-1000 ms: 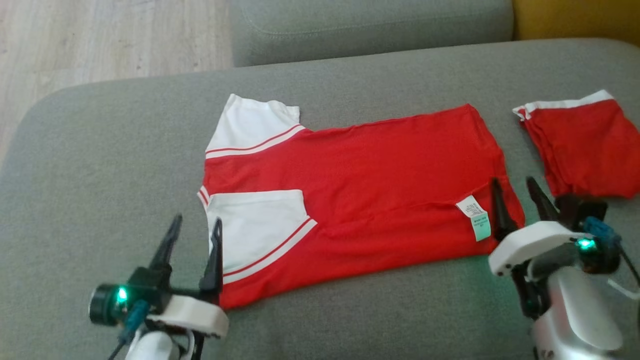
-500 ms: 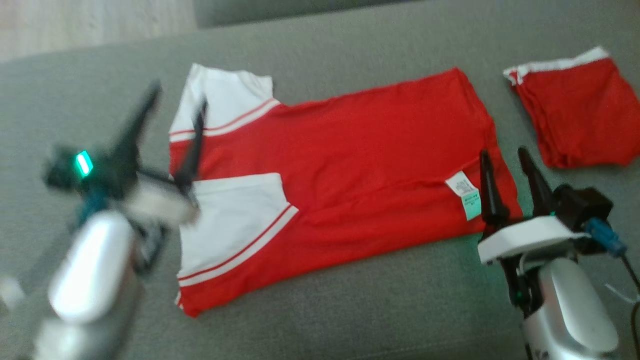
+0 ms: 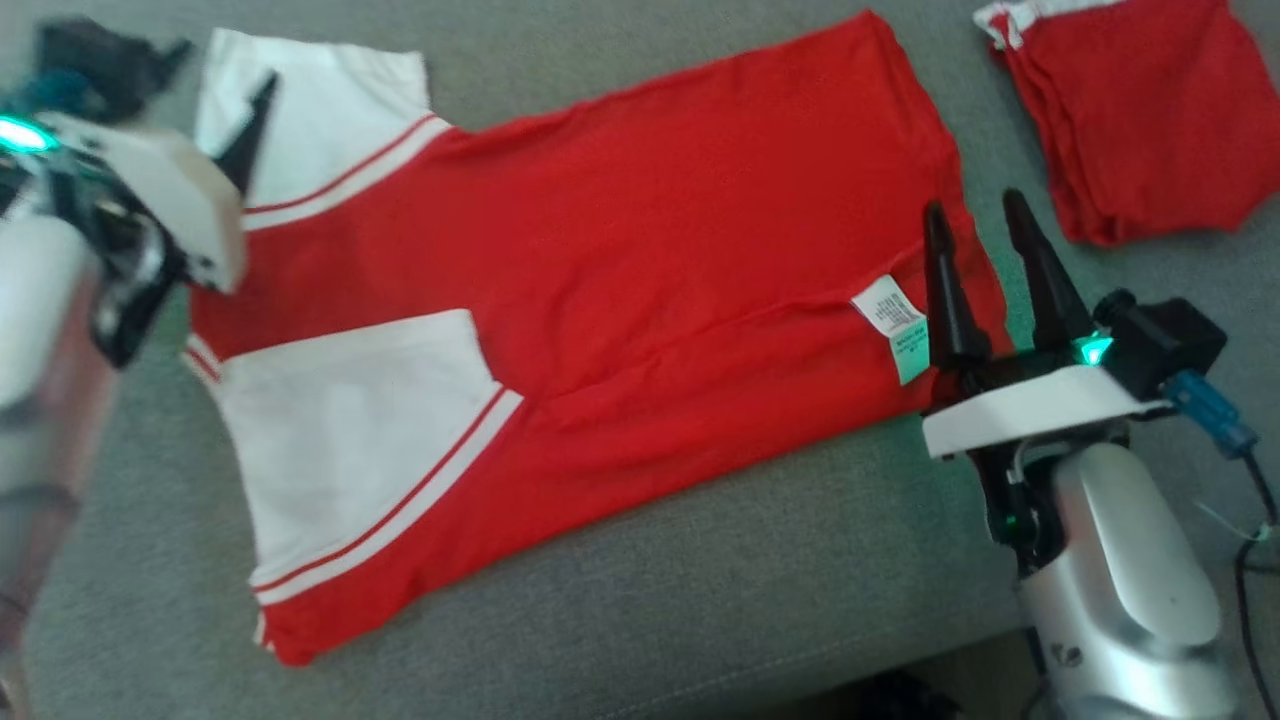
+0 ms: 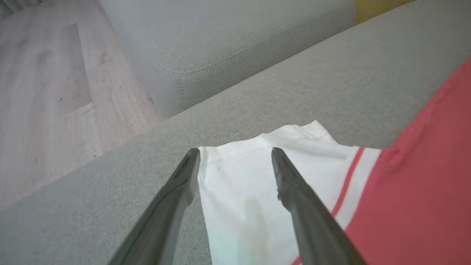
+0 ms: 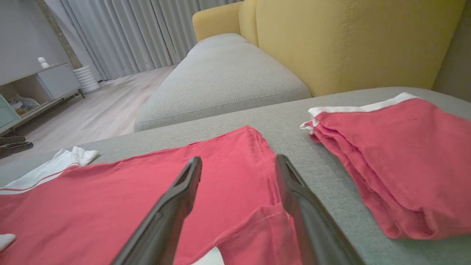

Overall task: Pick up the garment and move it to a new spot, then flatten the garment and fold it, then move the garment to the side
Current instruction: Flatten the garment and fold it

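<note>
The garment (image 3: 620, 250), a red shirt with white sleeves, lies flat on the grey sofa cushion (image 3: 700, 590), with a white and teal label (image 3: 892, 318) showing near its right hem. My left gripper (image 3: 200, 85) is blurred at the upper left. It stands open over the outer edge of the far white sleeve (image 4: 254, 184), its fingertips (image 4: 193, 154) straddling that edge without holding it. Open as well, my right gripper (image 3: 975, 205) hovers over the hem corner (image 5: 257, 228) beside the label, nothing between its fingers.
A second red garment (image 3: 1130, 110), folded and with a white band, lies right of my right gripper. The yellow sofa back (image 5: 349, 40) and another grey cushion (image 5: 220, 81) lie beyond. Wooden floor (image 4: 44, 92) runs past the cushion's left end. The cushion's front edge (image 3: 900, 670) is near.
The head camera has tilted down and forward, shifting the whole picture. My left arm has left the near sleeve and gone forward and down to the far sleeve. The right gripper stays at the hem.
</note>
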You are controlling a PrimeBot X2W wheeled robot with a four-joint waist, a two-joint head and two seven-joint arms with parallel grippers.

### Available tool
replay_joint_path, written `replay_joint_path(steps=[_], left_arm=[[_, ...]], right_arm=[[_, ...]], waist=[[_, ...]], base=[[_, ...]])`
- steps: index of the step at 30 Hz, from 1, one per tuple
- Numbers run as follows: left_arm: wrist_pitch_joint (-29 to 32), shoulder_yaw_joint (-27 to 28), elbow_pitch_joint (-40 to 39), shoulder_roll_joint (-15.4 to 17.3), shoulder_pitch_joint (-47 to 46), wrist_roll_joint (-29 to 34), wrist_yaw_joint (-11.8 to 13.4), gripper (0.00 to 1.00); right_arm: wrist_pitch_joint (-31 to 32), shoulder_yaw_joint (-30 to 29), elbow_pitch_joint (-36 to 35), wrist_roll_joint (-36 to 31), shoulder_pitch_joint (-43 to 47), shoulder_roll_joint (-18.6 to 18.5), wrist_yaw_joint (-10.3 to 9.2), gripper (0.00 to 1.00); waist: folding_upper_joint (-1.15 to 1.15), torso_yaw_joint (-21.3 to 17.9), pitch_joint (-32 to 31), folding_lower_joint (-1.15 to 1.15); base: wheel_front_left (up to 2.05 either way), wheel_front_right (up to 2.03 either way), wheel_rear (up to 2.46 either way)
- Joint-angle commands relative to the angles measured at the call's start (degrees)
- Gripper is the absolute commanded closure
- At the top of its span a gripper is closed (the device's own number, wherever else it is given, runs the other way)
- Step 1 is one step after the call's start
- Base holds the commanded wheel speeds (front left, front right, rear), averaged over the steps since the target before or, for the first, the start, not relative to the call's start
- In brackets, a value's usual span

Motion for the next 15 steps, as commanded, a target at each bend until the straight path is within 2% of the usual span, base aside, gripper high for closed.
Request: replay_joint_path(steps=[1, 8, 15], left_arm=[[0.31, 1.24, -0.23, 3.25, -3.50, -0.77, 0.13, 0.00], [0.32, -3.16, 6.43, 5.93, -9.22, -4.79, 0.12, 0.00], [1.11, -6.25, 11.81, 6.55, -12.64, -7.26, 0.12, 0.00]], right_arm=[[-0.71, 1.14, -2.24, 0.81, -1.25, -0.16, 0.20, 0.00], [-1.82, 2.44, -2.94, 2.31, -1.14, -0.16, 0.20, 0.00], [-2.53, 1.80, -3.33, 3.12, -1.40, -0.16, 0.20, 0.00]], waist=[[0.00, -1.84, 2.26, -0.02], [0.00, -3.66, 5.37, -0.02], [0.00, -4.78, 7.37, -0.02]], base=[[0.00, 0.00, 0.00], [0.00, 0.00, 0.00], [0.00, 0.00, 0.00]])
